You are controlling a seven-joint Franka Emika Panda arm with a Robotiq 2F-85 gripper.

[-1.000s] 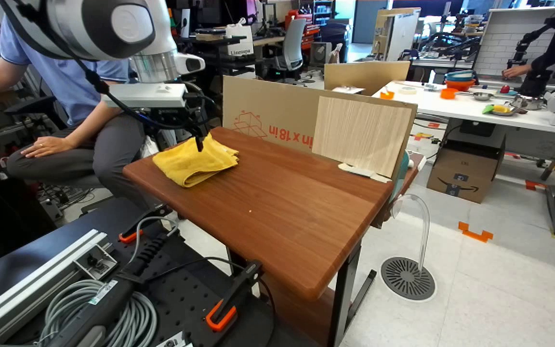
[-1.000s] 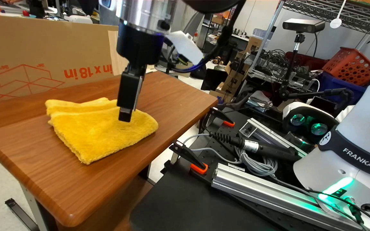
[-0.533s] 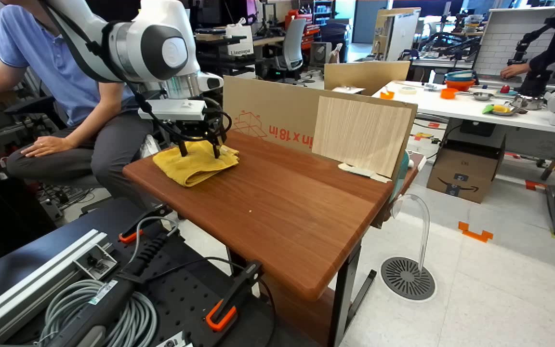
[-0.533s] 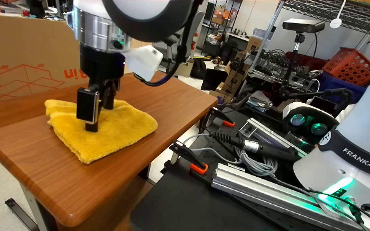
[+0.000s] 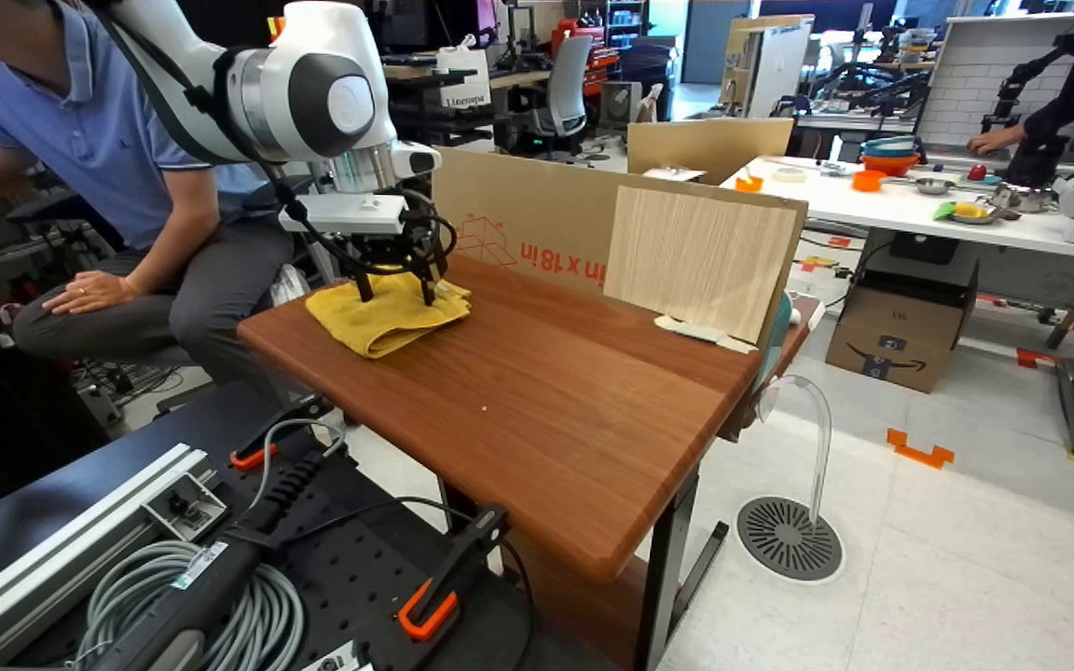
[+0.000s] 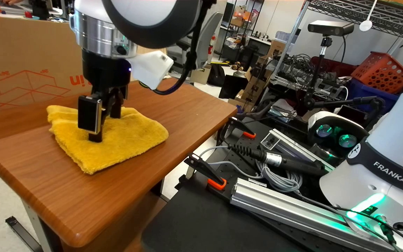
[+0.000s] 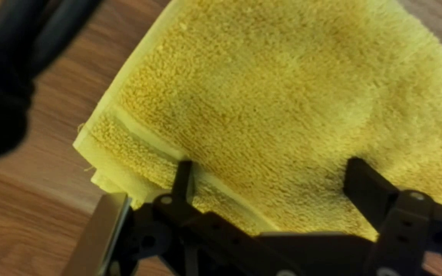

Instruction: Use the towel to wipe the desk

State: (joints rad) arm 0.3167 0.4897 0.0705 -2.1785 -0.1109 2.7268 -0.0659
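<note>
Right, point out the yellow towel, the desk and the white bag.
Yellow towel (image 7: 282,103): wrist view, middle of its upper face.
Desk (image 5: 546,401): in an exterior view, bare part of its top.
White bag (image 5: 464,75): in an exterior view, middle of its front.

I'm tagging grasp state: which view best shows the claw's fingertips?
The wrist view: both fingertips of the claw show large and wide apart, with the yellow towel visible between them. Both exterior views also show them apart, but smaller.
</note>
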